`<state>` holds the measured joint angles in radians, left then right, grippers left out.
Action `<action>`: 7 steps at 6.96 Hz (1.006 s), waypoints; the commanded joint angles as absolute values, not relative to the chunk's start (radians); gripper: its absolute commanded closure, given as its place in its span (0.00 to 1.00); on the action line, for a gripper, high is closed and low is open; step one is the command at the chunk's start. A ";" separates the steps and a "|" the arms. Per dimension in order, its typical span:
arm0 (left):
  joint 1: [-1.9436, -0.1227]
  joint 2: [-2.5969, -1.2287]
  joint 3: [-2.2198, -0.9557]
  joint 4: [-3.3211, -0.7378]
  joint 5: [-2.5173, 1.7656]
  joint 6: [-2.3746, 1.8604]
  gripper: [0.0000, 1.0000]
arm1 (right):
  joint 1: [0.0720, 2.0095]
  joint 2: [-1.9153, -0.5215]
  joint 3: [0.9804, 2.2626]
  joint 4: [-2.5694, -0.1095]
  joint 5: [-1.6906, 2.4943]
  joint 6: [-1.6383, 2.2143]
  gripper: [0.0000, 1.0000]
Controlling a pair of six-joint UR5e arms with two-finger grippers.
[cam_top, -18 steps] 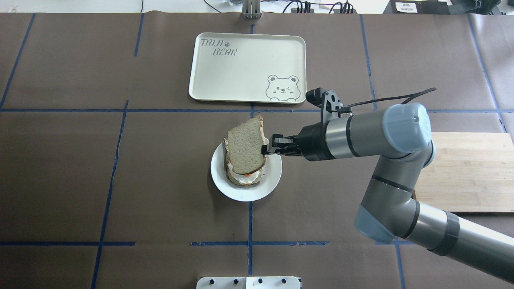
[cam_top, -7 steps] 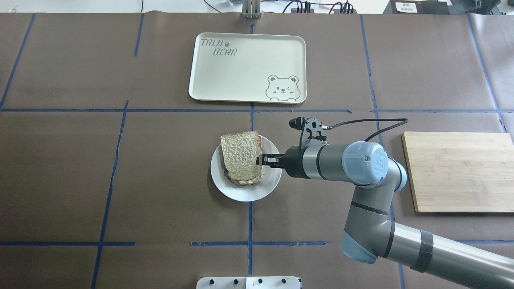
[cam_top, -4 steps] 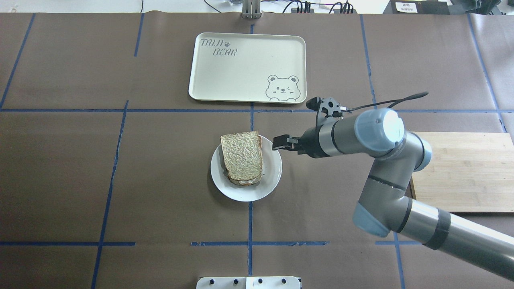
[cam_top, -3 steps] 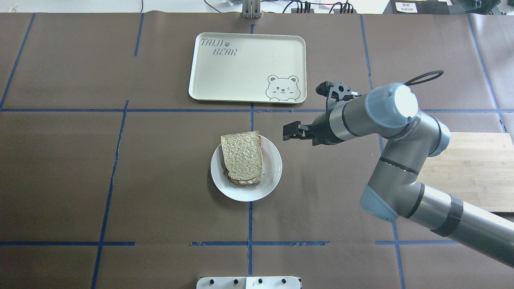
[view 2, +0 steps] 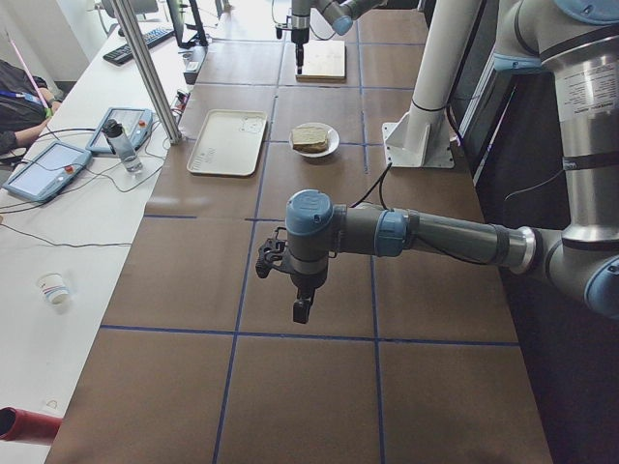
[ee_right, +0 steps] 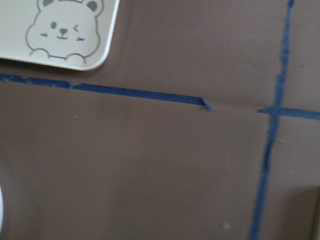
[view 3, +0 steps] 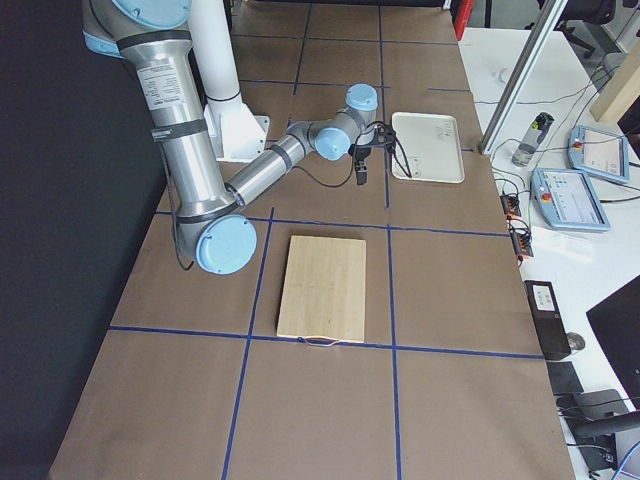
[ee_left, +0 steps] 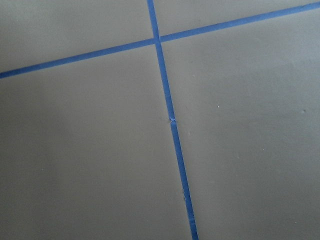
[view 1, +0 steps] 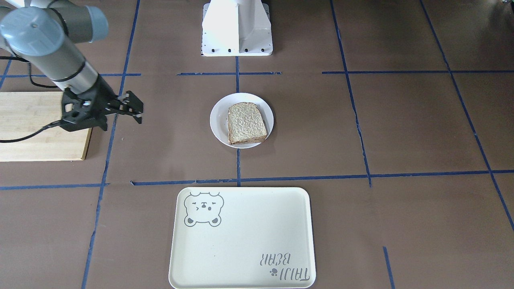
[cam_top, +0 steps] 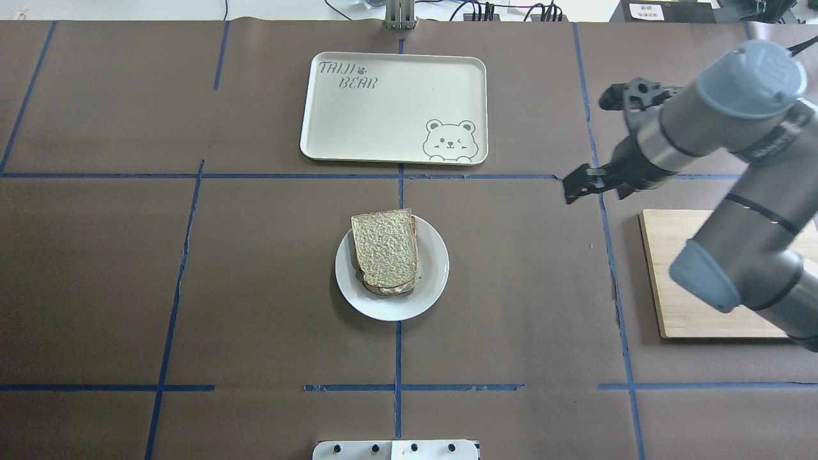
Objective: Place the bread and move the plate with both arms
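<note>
Speckled tan wholemeal bread slice [cam_top: 385, 249] lies flat on the small round white plate [cam_top: 436, 273] — placement looks done. Black right gripper [cam_top: 571, 187] is spread, empty, well apart from it; left gripper [view 2: 302, 311] far off — empty, can't tell if it's open or closed. Two-arm plate move not yet done.

Bread [cam_top: 383, 246] on plate [cam_top: 431, 281], centre; tray [cam_top: 383, 102] beyond; board [cam_top: 664, 230] at robot's right.

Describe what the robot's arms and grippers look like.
Both the right arm and left arm are silver-grey tubes with pale blue joint caps and black bands. The right gripper and left gripper are black; a black cable runs from the right wrist.
</note>
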<state>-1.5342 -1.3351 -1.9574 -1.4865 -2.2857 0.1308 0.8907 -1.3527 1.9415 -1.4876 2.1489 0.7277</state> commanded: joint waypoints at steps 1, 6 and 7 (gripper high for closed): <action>-1.528 -1.353 -1.959 -1.503 -2.284 0.121 0.00 | 1.091 -1.600 2.010 -1.551 2.231 0.248 0.00; -1.514 -1.440 -1.933 -1.669 -2.360 0.007 0.00 | 1.575 -1.908 1.915 -1.556 2.401 -0.268 0.00; -1.482 -1.440 -1.931 -1.713 -2.393 -0.001 0.00 | 1.592 -1.926 1.908 -1.551 2.387 -0.268 0.00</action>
<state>-1.5082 -1.4360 -1.9341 -1.6755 -2.3476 0.0323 1.5433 -1.8946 1.9290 -1.5554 2.3950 -0.2547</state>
